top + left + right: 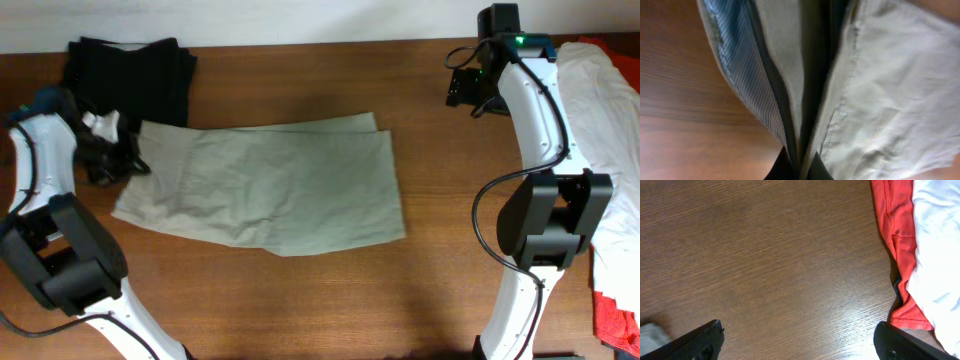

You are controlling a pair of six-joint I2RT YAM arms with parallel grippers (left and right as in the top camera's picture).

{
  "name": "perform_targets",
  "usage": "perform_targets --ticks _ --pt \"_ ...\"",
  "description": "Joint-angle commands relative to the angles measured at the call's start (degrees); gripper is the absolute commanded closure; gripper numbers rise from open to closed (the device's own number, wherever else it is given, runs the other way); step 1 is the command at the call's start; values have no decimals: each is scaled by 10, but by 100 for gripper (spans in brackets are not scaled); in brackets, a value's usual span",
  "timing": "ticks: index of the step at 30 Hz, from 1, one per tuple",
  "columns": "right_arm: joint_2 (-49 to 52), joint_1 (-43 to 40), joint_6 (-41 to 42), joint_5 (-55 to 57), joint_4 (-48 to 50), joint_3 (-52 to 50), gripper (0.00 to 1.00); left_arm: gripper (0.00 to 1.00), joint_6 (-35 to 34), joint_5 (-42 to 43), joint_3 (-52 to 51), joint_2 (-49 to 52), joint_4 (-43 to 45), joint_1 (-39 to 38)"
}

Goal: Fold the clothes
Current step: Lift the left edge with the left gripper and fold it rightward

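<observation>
1. Left gripper [112, 152]: at the table's left edge, on the left end of the trousers. In the left wrist view its two dark fingertips [777, 171] are closed together with a fold of pale cloth clamped between them.
2. Black garment [130, 72]: folded, at the far left corner of the table, just behind the left gripper and touching the far left edge of the trousers.
3. Trousers [270, 185]: pale khaki, grey-green, lying flat except for the lifted left end, and doubled over on the left-centre of the table, long axis running left to right, with one layer's edge showing along the far side. The pinched end shows a seam line and a blue-striped inner lining [740, 65].
4. Table [300, 310]: brown wood grain, bare between the trousers and the right arm.
5. Right gripper [466, 86]: at the far right of the table, well apart from the trousers. In the right wrist view its fingers [695, 342] stand wide apart over bare wood, holding nothing.
6. White garment [600, 110]: heaped along the right edge, beside the right arm.
7. Red garment [615, 312]: at the near right corner, partly under the white one.
</observation>
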Motion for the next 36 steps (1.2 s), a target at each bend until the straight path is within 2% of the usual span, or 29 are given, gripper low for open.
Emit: perform_targets --ticks 1,5,10,16,22,27,36 --pt "-21 2 1 10 0 9 1 100 -29 -36 111 -3 -69 -21" --pt "-21 2 1 10 0 9 1 100 -41 -51 198 -6 -142 -62" --pt "-21 2 1 10 0 9 1 100 -50 -51 286 -7 -184 -133" --pt "-21 2 1 10 0 9 1 100 -50 -51 291 -3 -191 -240" --pt "-21 2 1 10 0 9 1 99 -93 -50 291 -3 -179 -333" --pt "-21 2 1 10 0 9 1 100 -98 -51 288 2 -163 -403" --pt "-21 2 1 10 0 9 1 99 -205 -49 283 32 -142 -468"
